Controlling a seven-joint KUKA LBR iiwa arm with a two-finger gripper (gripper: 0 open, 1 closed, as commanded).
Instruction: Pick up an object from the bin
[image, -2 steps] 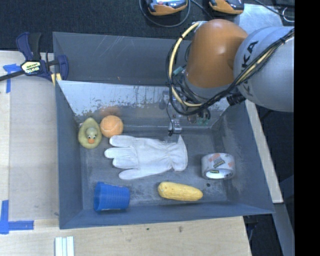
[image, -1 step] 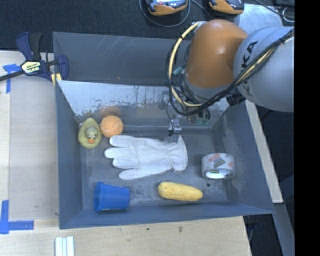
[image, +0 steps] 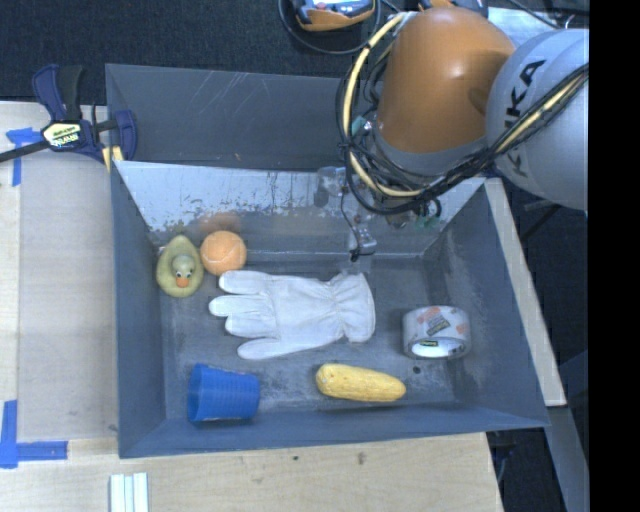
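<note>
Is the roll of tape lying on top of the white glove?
No, the roll of tape sits on the bin floor, apart from the white glove.

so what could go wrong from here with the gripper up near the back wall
1. The gripper hangs close to the back wall of the bin; a descent there may scrape it.
2. The nearest thing is the white glove, at its cuff; being limp, it could bunch or slip from a pinch.
3. A dragged glove might nudge the orange ball, which would likely roll.
</note>
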